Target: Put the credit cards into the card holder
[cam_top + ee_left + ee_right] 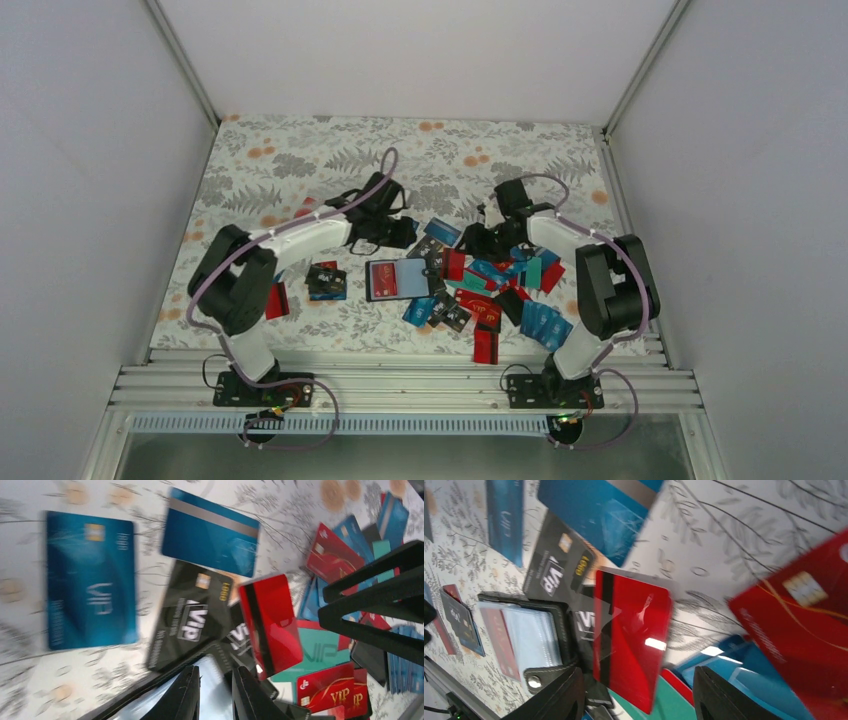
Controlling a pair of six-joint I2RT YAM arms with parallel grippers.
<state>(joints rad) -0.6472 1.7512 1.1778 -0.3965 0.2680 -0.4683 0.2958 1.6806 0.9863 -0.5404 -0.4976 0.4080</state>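
The black card holder (399, 297) lies open on the floral mat, with a red card in its left sleeve. Many credit cards (510, 290) lie scattered to its right. My left gripper (400, 238) hangs just behind the holder. In the left wrist view its tips (215, 670) stand a narrow gap apart over the holder's clear sleeve (135, 702), gripping nothing. My right gripper (470, 243) is partly open. In the right wrist view it (638, 675) straddles a tilted red card (629, 645) without touching it. The holder (564, 630) lies to that card's left.
A small pile of black and blue cards (326, 281) and a red card (277, 300) lie left of the holder. Another red card (485, 345) lies near the front rail. White walls close in the mat on three sides.
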